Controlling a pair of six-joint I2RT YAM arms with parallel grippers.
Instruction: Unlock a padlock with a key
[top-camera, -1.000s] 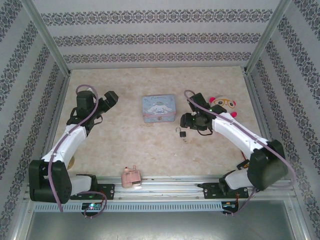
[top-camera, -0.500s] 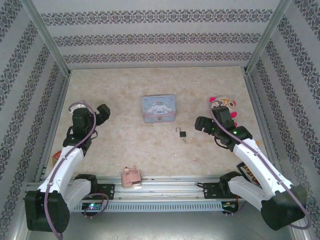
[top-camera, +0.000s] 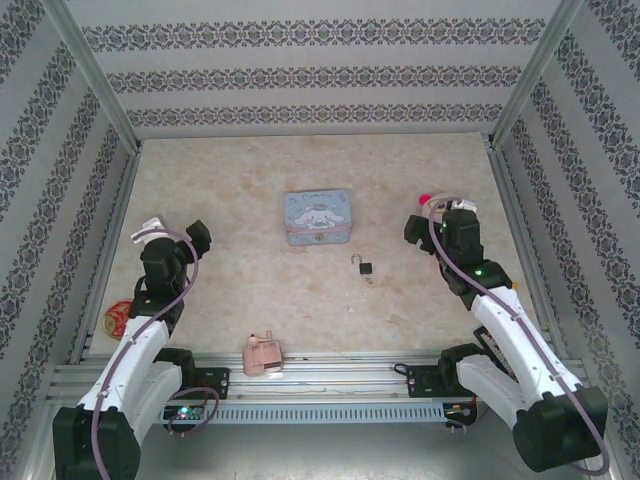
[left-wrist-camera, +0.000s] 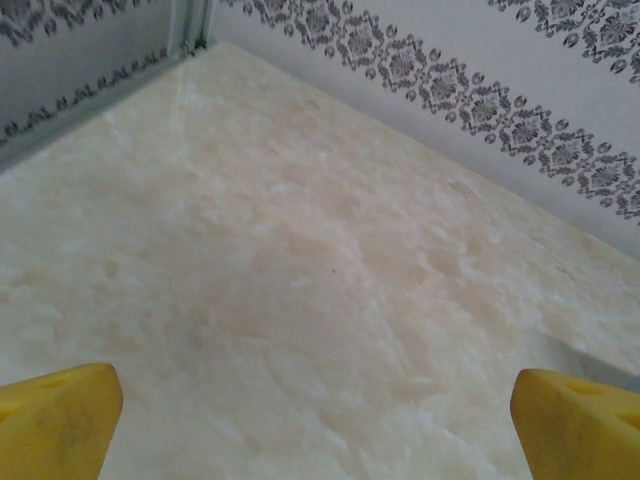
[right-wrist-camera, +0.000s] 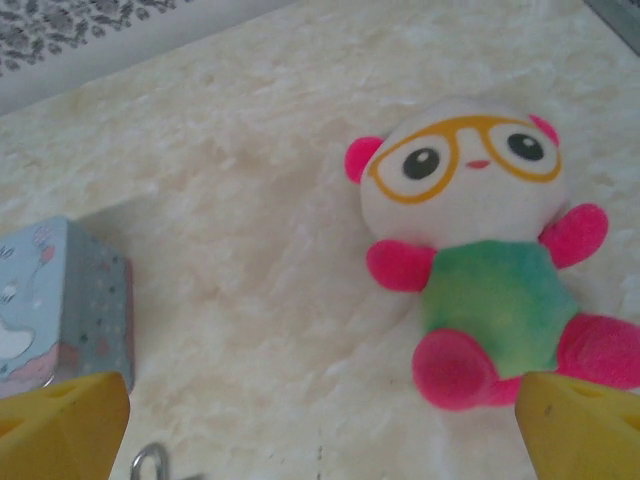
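cream marbled worktop (top-camera: 260, 290): carries everything.
padlock (top-camera: 364, 266): dark body, silver shackle, centre of the top view, below-right of the blue cartoon tin (top-camera: 318, 217), apart from it.
key (top-camera: 371, 279): grey sliver at the padlock's lower right; contact too small to tell.
left jaws: spread wide, yellow fingertips (left-wrist-camera: 60, 425) in the frame's bottom corners, bare worktop between.
right jaws: spread wide, holding nothing; panda plush (right-wrist-camera: 470, 250) at right of its wrist view.
pink toy (top-camera: 262, 353): bottom centre, near edge.

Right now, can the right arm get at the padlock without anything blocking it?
Probably yes. The right tool is open, and the padlock lies on bare table to its left, apart from the blue tin and the plush toy; nothing sits between them.
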